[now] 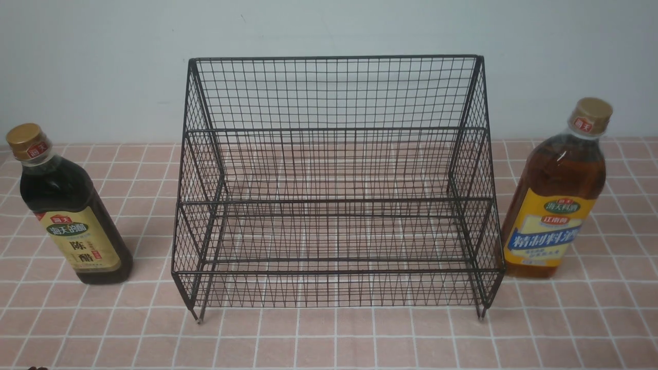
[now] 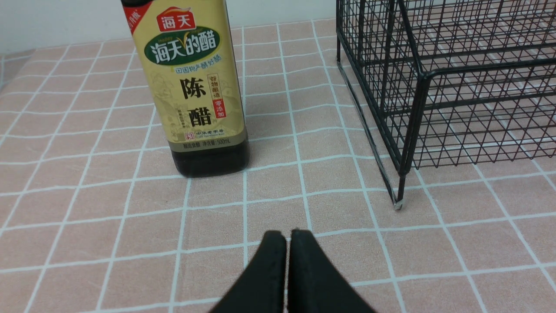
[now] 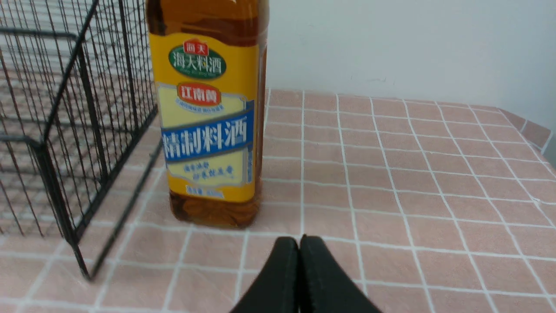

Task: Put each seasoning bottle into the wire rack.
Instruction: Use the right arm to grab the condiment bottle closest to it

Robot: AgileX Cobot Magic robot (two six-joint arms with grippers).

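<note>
The black wire rack (image 1: 334,169) stands mid-table with both tiers bare; its corner shows in the left wrist view (image 2: 434,87) and the right wrist view (image 3: 65,121). The near-black seasoning bottle with the beige label (image 1: 72,216) stands upright to the rack's left, also in the left wrist view (image 2: 195,87). The amber seasoning bottle with the yellow-blue label (image 1: 558,200) stands upright against the rack's right side, also in the right wrist view (image 3: 208,121). My left gripper (image 2: 287,232) is shut and empty, short of the dark bottle. My right gripper (image 3: 299,238) is shut and empty, just short of the amber bottle. Neither gripper shows in the front view.
A pink tiled cloth (image 1: 329,334) covers the table, with a pale wall behind. The table's right edge shows in the right wrist view (image 3: 534,130).
</note>
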